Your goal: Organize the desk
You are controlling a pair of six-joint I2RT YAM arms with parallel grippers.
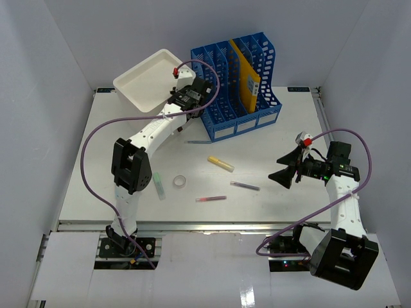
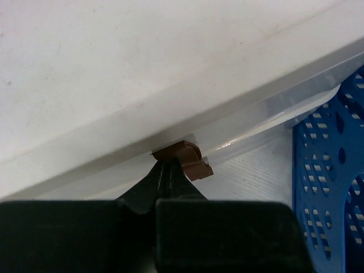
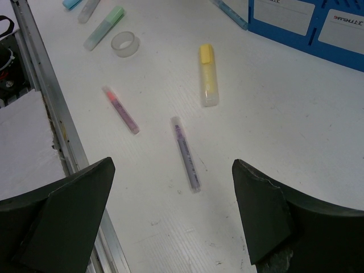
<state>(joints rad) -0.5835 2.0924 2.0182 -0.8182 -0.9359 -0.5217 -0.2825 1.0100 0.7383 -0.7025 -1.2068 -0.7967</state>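
Spanning between white walls [image 1: 38,96], desk [image 1: 282,128] is flat, white, front-railed, strewn with pens [image 1: 220,164]. Left gripper [image 2: 181,159] pinches small brown scrap; right gripper [image 3: 172,170] gapes empty.

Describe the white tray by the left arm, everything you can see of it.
The white tray is a shallow rectangular plastic-looking dish with rounded corners and a raised rim, nothing visible inside. It stands on the desk's far-left corner, beside the blue file rack. The left gripper is shut on a small brown scrap beside it.
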